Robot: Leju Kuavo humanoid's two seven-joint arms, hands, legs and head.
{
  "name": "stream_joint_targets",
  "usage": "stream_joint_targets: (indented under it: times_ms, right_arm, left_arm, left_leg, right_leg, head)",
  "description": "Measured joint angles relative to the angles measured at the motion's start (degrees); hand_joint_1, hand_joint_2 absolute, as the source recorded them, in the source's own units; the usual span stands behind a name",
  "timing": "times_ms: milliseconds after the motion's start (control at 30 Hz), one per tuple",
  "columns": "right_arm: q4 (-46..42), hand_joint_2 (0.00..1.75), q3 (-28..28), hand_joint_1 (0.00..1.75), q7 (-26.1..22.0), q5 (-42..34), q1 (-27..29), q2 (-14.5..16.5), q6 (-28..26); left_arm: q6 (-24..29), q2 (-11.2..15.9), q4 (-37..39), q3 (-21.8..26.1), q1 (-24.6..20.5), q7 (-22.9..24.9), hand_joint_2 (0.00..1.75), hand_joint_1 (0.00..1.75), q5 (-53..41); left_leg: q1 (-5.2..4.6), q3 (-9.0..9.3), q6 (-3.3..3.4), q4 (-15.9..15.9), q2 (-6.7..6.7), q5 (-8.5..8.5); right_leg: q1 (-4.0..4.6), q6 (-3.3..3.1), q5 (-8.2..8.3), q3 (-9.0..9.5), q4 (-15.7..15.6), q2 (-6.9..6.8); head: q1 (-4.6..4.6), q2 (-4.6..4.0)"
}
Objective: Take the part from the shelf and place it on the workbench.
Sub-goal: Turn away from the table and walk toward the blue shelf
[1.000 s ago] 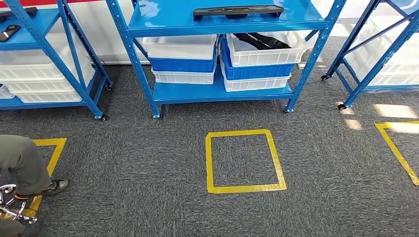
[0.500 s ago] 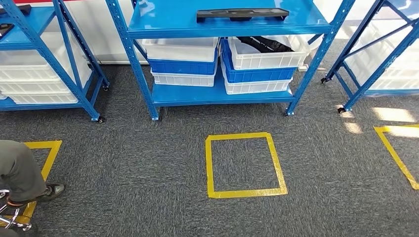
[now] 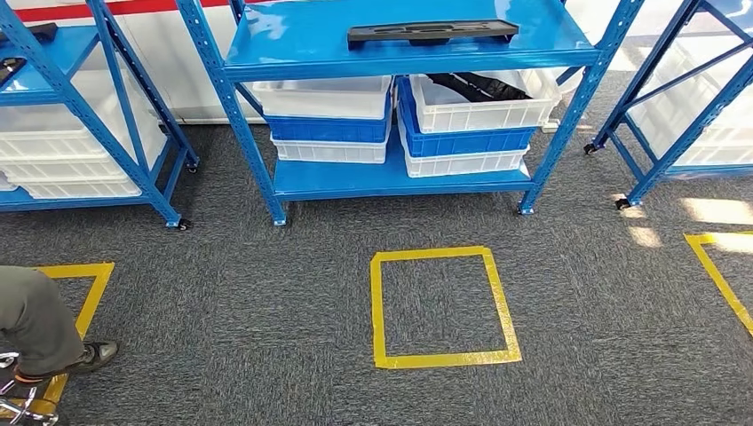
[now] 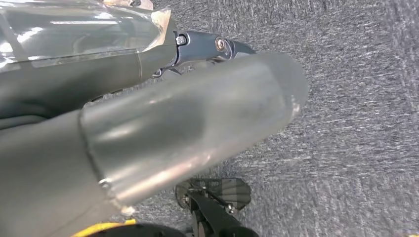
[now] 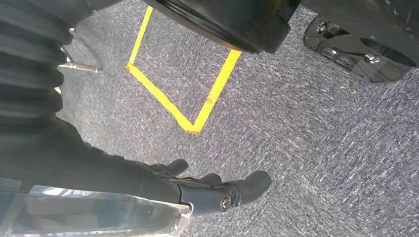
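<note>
On top of the blue metal shelf (image 3: 400,49): long flat black plastic part (image 3: 432,32), lengthwise along its front edge | right hand (image 5: 217,190) hanging low, holding nothing | left hand (image 4: 207,47) state unclear.

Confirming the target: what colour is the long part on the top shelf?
Black part, clearest in the head view.
</note>
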Motion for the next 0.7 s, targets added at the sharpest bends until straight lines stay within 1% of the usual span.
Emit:
stream_joint_targets:
  times_ms: [33,67,100,133,167,200,233,267,300,333,367,400,433,467,500,533,567,600,633,667,700]
  right_arm:
    - [0.00,1.75,0.01,0.00,-0.01,0.10,0.02,0.05,0.00]
    - [0.00,1.75,0.02,0.00,-0.01,0.18,0.04,0.04,0.01]
    - [0.00,1.75,0.02,0.00,-0.01,0.24,0.06,0.04,0.02]
    - [0.00,1.75,0.02,0.00,-0.01,0.25,0.09,0.04,0.03]
    - [0.00,1.75,0.02,0.00,-0.01,0.21,0.11,0.05,0.04]
    - [0.00,1.75,0.02,0.00,0.00,0.15,0.14,0.06,0.04]
    - [0.00,1.75,0.01,0.00,0.02,0.04,0.16,0.10,0.04]
    - [0.00,1.75,0.01,0.00,0.04,-0.11,0.23,0.19,0.04]
    - [0.01,1.75,0.01,0.00,0.06,-0.29,0.29,0.34,0.05]
    - [0.02,1.75,0.00,0.00,0.08,-0.47,0.37,0.45,0.05]
    - [0.03,1.75,-0.01,0.00,0.10,-0.61,0.44,0.57,0.06]
    - [0.04,1.75,-0.02,0.00,0.12,-0.72,0.47,0.62,0.07]
    - [0.03,1.75,-0.02,0.00,0.15,-0.77,0.45,0.60,0.07]
    - [0.01,1.75,-0.03,0.00,0.17,-0.79,0.44,0.61,0.05]
    - [-0.02,1.75,-0.04,0.00,0.21,-0.81,0.48,0.52,0.04]
    - [-0.04,1.75,-0.06,0.00,0.24,-0.87,0.50,0.45,0.03]
    - [-0.07,1.75,-0.09,0.00,0.26,-0.95,0.48,0.36,0.01]
    - [-0.07,1.75,-0.14,0.00,0.28,-1.05,0.34,0.27,-0.01]
    - [-0.08,1.75,-0.22,0.00,0.27,-1.18,0.08,0.24,-0.03]
    - [-0.09,1.75,-0.31,0.00,0.27,-1.28,-0.18,0.19,-0.04]
    - [-0.10,1.75,-0.38,0.00,0.28,-1.34,-0.36,0.13,-0.06]
  left_arm:
    - [0.03,-0.01,-0.01,0.05,-0.02,-0.01,0.00,0.00,0.02]
    - [0.04,-0.02,-0.01,0.11,0.01,-0.02,0.00,0.00,0.05]
    - [0.04,-0.03,-0.01,0.21,0.08,-0.03,0.00,0.00,0.07]
    - [0.03,-0.03,0.00,0.30,0.17,-0.03,0.00,0.00,0.08]
    - [0.03,-0.03,0.00,0.38,0.25,-0.03,0.00,0.00,0.08]
    - [0.00,-0.03,0.00,0.43,0.30,-0.03,0.00,0.00,0.04]
    - [-0.04,-0.02,0.00,0.43,0.30,-0.04,0.00,0.00,-0.02]
    - [-0.08,0.01,-0.01,0.43,0.28,-0.05,0.00,0.00,-0.09]
    - [-0.12,0.11,0.00,0.42,0.24,-0.07,0.00,0.00,-0.20]
    - [-0.15,0.19,0.01,0.42,0.20,-0.09,0.00,0.00,-0.32]
    - [-0.16,0.26,0.01,0.42,0.19,-0.10,0.00,0.00,-0.44]
    - [-0.17,0.32,0.01,0.42,0.19,-0.10,0.00,0.00,-0.56]
    - [-0.18,0.31,0.00,0.42,0.20,-0.08,0.00,0.00,-0.65]
    - [-0.19,0.30,-0.01,0.42,0.23,-0.05,0.00,0.00,-0.72]
    - [-0.20,0.27,0.00,0.42,0.24,-0.02,0.00,0.00,-0.82]
    - [-0.22,0.24,0.00,0.42,0.23,0.00,0.00,0.00,-0.92]
    - [-0.25,0.21,0.01,0.42,0.21,0.02,0.00,0.00,-1.01]
    - [-0.28,0.18,0.01,0.42,0.16,0.04,0.00,0.00,-1.09]
    - [-0.35,0.14,0.01,0.42,0.13,0.04,0.00,0.00,-1.14]
    - [-0.45,0.08,0.02,0.42,0.10,0.07,0.00,0.00,-1.18]
    - [-0.54,0.01,0.02,0.42,0.11,0.12,0.00,0.00,-1.21]
  left_leg:
    - [0.14,-1.34,-0.37,2.66,0.00,-1.22]
    - [0.25,-3.26,-0.67,6.20,0.00,-2.62]
    - [0.39,-5.78,-0.88,10.38,0.00,-4.01]
    - [0.48,-7.99,-0.97,13.60,0.00,-4.66]
    - [0.51,-9.48,-0.89,15.05,-0.01,-4.18]
    - [0.48,-10.00,-0.62,14.45,-0.02,-2.55]
    - [0.34,-9.28,-0.09,11.48,-0.04,0.07]
    - [0.06,-7.98,0.70,7.44,-0.06,2.86]
    - [-0.23,-6.56,1.56,3.89,0.00,4.65]
    - [-0.50,-5.47,2.26,1.23,0.07,5.54]
    - [-0.76,-4.89,2.73,-0.04,0.11,5.54]
    - [-0.90,-4.58,2.98,-0.40,0.15,5.08]
    - [-1.01,-4.21,3.07,-0.97,0.08,4.98]
    - [-0.81,-3.60,3.11,-1.74,0.03,5.14]
    - [-0.61,-2.68,3.09,-2.82,0.02,5.32]
    - [-0.36,-1.74,3.06,-3.88,0.06,5.54]
    - [-0.12,-1.01,3.03,-4.59,0.15,5.67]
    - [-0.15,-0.47,3.05,-4.94,0.28,5.54]
    - [-0.11,-0.16,3.07,-4.98,0.40,5.30]
    - [-0.04,0.16,2.98,-4.97,0.47,4.98]
    - [0.09,0.56,2.77,-4.94,0.47,4.59]
  right_leg:
    - [-0.14,-0.35,-0.17,0.29,-0.04,-0.03]
    - [-0.12,-0.66,-0.39,0.50,-0.05,-0.07]
    - [-0.07,-0.95,-0.60,0.72,-0.05,-0.11]
    - [0.00,-1.15,-0.79,0.92,-0.05,-0.09]
    - [0.09,-1.30,-0.99,1.17,-0.05,0.00]
    - [0.23,-1.39,-1.23,1.52,-0.05,0.11]
    - [0.39,-1.43,-1.49,1.94,-0.07,0.22]
    - [0.48,-1.47,-1.78,2.20,-0.14,0.31]
    - [0.74,-1.37,-2.10,2.42,-0.21,0.32]
    - [0.79,-1.25,-2.37,2.52,-0.30,0.33]
    - [0.78,-1.04,-2.58,2.50,-0.44,0.32]
    - [0.80,-0.79,-2.73,2.67,-0.67,0.28]
    - [0.79,-0.55,-2.79,2.96,-1.11,0.26]
    - [0.99,-0.34,-2.89,3.39,-1.40,0.16]
    - [1.15,-0.26,-3.18,3.56,-0.91,0.04]
    - [1.29,-0.27,-3.87,3.06,0.75,-0.06]
    - [1.23,-0.43,-4.92,1.72,3.73,-0.14]
    - [1.07,-0.52,-6.18,-0.42,7.63,-0.16]
    - [0.92,-0.45,-7.24,-2.73,11.30,-0.16]
    - [0.76,-0.12,-7.64,-4.47,13.76,-0.17]
    - [0.53,0.51,-7.10,-5.29,14.30,-0.18]
  head:
    - [-0.03,0.00]
    - [-0.04,0.00]
    - [-0.04,0.00]
    - [-0.04,0.00]
    - [-0.05,0.00]
    - [-0.06,0.00]
    - [-0.07,0.00]
    - [-0.05,0.00]
    - [0.08,0.00]
    - [0.16,0.00]
    - [0.25,0.00]
    - [0.28,0.00]
    - [0.19,0.00]
    - [0.13,0.00]
    - [0.07,0.00]
    - [0.14,0.00]
    - [0.21,0.00]
    - [0.28,0.00]
    - [0.33,0.00]
    - [0.33,0.00]
    - [0.33,0.00]
